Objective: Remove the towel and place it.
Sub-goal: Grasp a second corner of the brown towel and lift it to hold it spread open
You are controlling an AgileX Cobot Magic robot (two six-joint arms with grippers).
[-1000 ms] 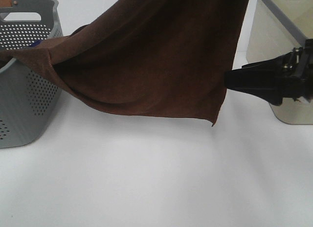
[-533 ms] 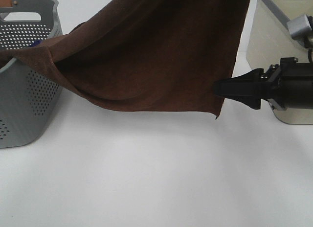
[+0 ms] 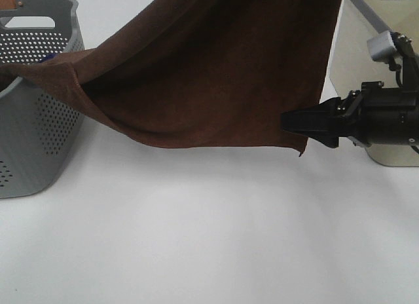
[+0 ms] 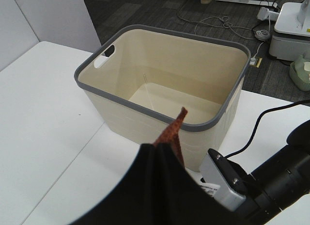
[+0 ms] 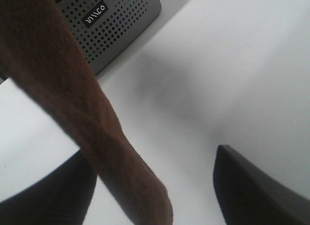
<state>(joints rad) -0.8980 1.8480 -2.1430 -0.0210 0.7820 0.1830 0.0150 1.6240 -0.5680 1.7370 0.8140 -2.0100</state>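
White surface [image 3: 196,238], grey perforated basket [image 3: 39,120] at 9 o'clock, cream bin [image 3: 366,48] at 3 o'clock, dark brown towel [image 3: 209,75] hoisted toward 12 o'clock, one end draped over the basket rim, lower corner hanging free at centre-right. Push the right fingers [image 3: 308,120], spread wide around that corner and gripping nothing yet, deeper onto the hem before closing, then draw toward 3 o'clock to clear the basket. Right arm level, reaching in from 3 o'clock; left fingers [image 4: 152,159] pinched shut on the towel's upper corner, raised high.

High cam overlooks table [image 3: 196,251]; wrist cams close, both share towel [image 3: 216,75].
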